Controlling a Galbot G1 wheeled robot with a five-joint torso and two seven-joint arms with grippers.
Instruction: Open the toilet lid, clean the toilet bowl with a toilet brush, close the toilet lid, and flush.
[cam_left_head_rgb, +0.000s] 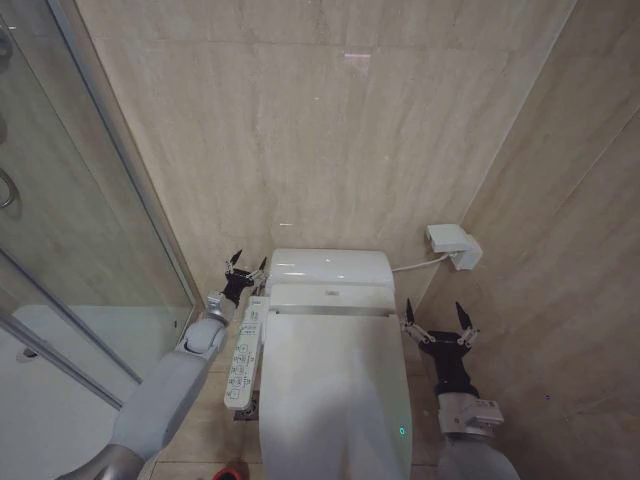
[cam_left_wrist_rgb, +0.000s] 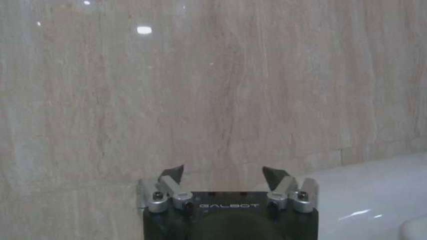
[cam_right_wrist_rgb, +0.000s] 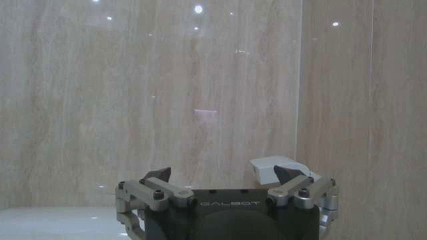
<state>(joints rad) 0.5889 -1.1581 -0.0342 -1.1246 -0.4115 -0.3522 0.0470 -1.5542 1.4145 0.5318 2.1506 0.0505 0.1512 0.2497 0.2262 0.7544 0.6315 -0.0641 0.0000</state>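
Observation:
The toilet lid (cam_left_head_rgb: 335, 390) is glossy white and lies shut over the toilet bowl, which is hidden beneath it. My left gripper (cam_left_head_rgb: 246, 265) is open beside the left rear corner of the toilet's back unit (cam_left_head_rgb: 330, 268), pointing at the wall. In the left wrist view the left gripper (cam_left_wrist_rgb: 224, 172) holds nothing, with the white back unit (cam_left_wrist_rgb: 373, 200) beside it. My right gripper (cam_left_head_rgb: 438, 315) stands open to the right of the lid's hinge end. The right gripper (cam_right_wrist_rgb: 223, 174) is empty. The toilet brush is out of view.
A long white control panel (cam_left_head_rgb: 243, 355) runs along the toilet's left side. A white wall box (cam_left_head_rgb: 452, 245) with a cable sits on the right wall, also seen as the wall box (cam_right_wrist_rgb: 280, 167). A glass shower door (cam_left_head_rgb: 90, 250) stands at left. A red object (cam_left_head_rgb: 232, 470) peeks at the bottom edge.

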